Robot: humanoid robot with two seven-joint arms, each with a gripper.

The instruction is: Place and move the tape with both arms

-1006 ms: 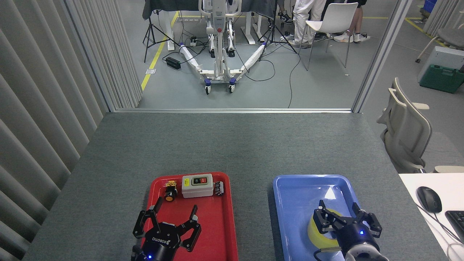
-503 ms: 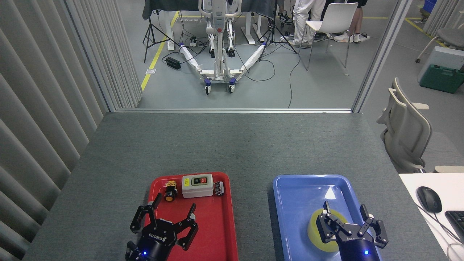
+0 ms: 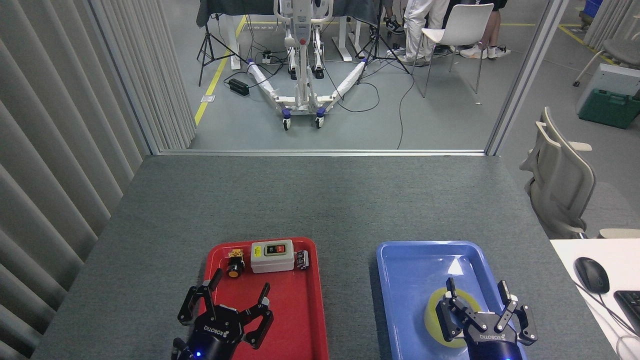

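Note:
The tape [image 3: 432, 314], a yellow roll, lies flat in the near half of the blue tray [image 3: 415, 267]. My right gripper [image 3: 478, 296] hovers just above it with its black fingers spread open around the roll, holding nothing. Much of the roll's near side is hidden by the gripper body. My left gripper [image 3: 234, 292] is open as well, over the near part of the red tray [image 3: 297, 310], with nothing between its fingers. Both arms come in from the bottom edge of the head view.
At the far end of the red tray sit a grey switch box [image 3: 272, 256], an orange push button [image 3: 233, 268] and a small black part [image 3: 301, 259]. A white desk with a mouse [image 3: 592, 274] borders the table's right. Slatted curtains line the left side.
The right gripper has let go of the tape, which went from tilted in the fingers to flat in the blue tray. It rose slightly, while the left gripper barely moved.

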